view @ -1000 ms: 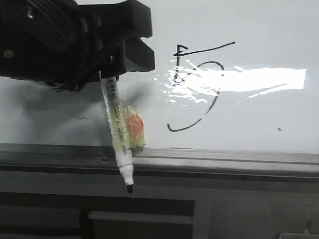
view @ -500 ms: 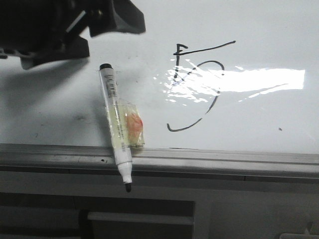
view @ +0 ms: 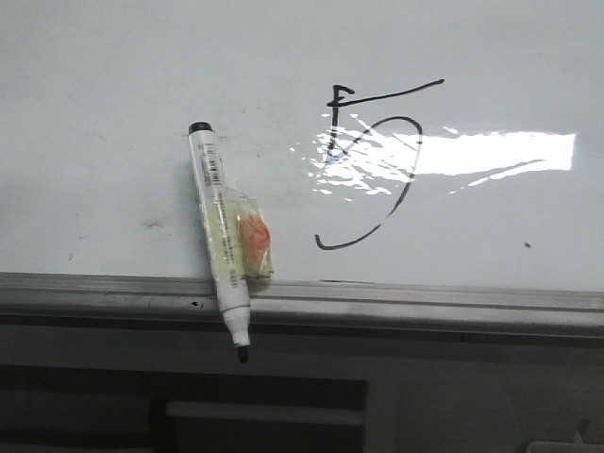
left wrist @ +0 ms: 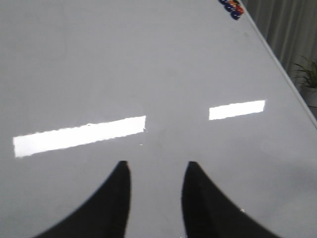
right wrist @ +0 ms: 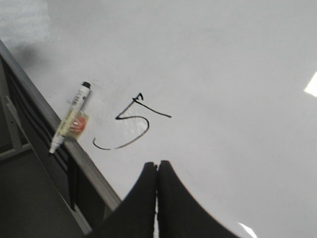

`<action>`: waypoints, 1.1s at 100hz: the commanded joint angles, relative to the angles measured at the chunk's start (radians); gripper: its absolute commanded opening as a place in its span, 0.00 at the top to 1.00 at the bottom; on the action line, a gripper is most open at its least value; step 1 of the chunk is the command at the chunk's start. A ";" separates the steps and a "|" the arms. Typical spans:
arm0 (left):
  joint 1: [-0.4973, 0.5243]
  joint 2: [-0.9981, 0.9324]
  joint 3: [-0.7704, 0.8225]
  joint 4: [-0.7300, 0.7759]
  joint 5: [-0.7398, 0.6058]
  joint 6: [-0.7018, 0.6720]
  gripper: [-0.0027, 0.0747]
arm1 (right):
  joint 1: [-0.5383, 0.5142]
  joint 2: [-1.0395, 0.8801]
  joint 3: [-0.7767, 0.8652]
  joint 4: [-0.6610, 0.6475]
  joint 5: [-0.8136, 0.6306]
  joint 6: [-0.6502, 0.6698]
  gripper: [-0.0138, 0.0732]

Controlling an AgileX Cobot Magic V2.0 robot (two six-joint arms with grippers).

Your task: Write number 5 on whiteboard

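The number 5 [view: 370, 165] stands drawn in thin black line on the whiteboard [view: 113, 85], right of centre in the front view, with its slanted top stroke rising to the right and its open belly curving down toward the near edge. A bright strip of glare [view: 472, 153] crosses the middle of the digit. Left of it a marker [view: 219, 241] lies loose on the board, its black end cap toward the far side and its uncapped tip jutting out over the grey aluminium ledge [view: 425, 302] at the near edge. A small clear packet with something orange in it [view: 251, 236], perhaps taped on, clings to the marker's barrel.

Neither arm shows in the front view. The left gripper [left wrist: 154, 171] hangs over bare board with its fingers apart and nothing between them. The right gripper [right wrist: 158, 168] has its fingers pressed together, empty, above the board near the digit.
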 commanded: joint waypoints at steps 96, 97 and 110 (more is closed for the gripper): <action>0.025 -0.350 0.241 0.055 0.119 0.059 0.99 | -0.006 -0.108 0.252 -0.130 -0.107 0.139 0.89; 0.032 -0.353 0.244 0.077 0.114 0.059 0.99 | -0.006 -0.108 0.252 -0.130 -0.107 0.139 0.89; 0.154 -0.444 0.322 0.342 0.107 -0.114 0.99 | -0.006 -0.108 0.252 -0.130 -0.107 0.139 0.89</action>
